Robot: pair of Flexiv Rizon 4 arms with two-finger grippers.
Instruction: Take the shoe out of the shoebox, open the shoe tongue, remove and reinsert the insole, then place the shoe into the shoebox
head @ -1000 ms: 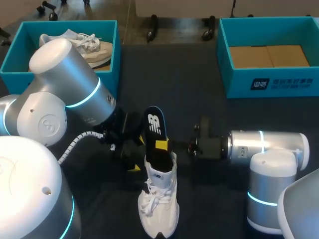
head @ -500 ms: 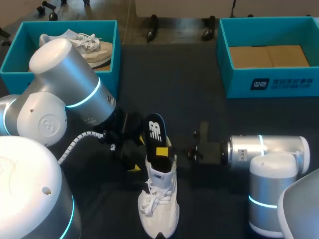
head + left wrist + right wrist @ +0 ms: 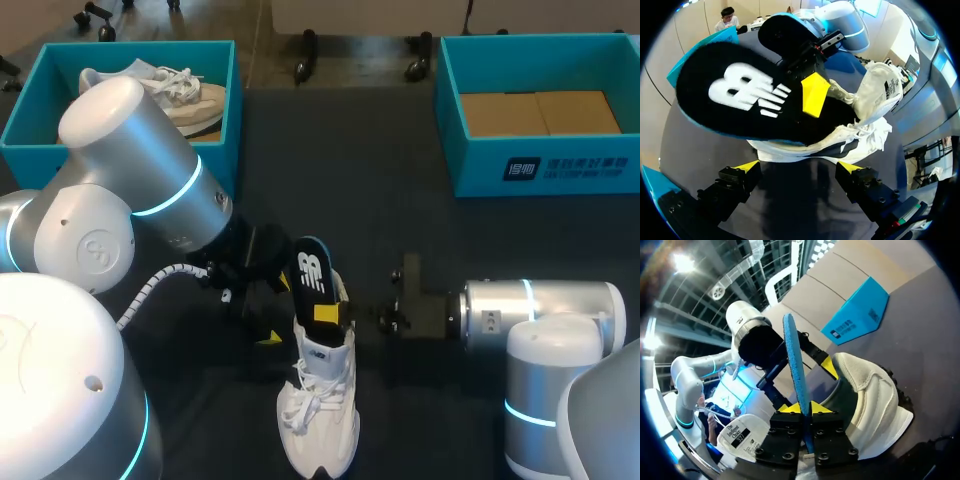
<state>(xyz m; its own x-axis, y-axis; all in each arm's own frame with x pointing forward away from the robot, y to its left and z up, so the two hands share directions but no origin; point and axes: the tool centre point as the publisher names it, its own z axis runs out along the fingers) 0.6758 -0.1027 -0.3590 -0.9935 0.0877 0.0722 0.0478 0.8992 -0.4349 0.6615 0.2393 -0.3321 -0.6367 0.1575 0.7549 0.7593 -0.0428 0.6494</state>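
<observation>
The right tool [image 3: 327, 313] is clamped on the black insole [image 3: 311, 268], pinching it between its yellow tips. The insole's lower end is inside the white sneaker [image 3: 320, 412], which stands on the dark desk [image 3: 400, 190], well apart from the empty blue shoebox [image 3: 560, 168]. Compared with a second ago, the insole sits lower in the sneaker's opening and the right tool has dropped with it, so reinsertion looks under way but unfinished. The left tool [image 3: 799, 169] is spread open just beside the sneaker, gripping nothing, unmoved since then.
</observation>
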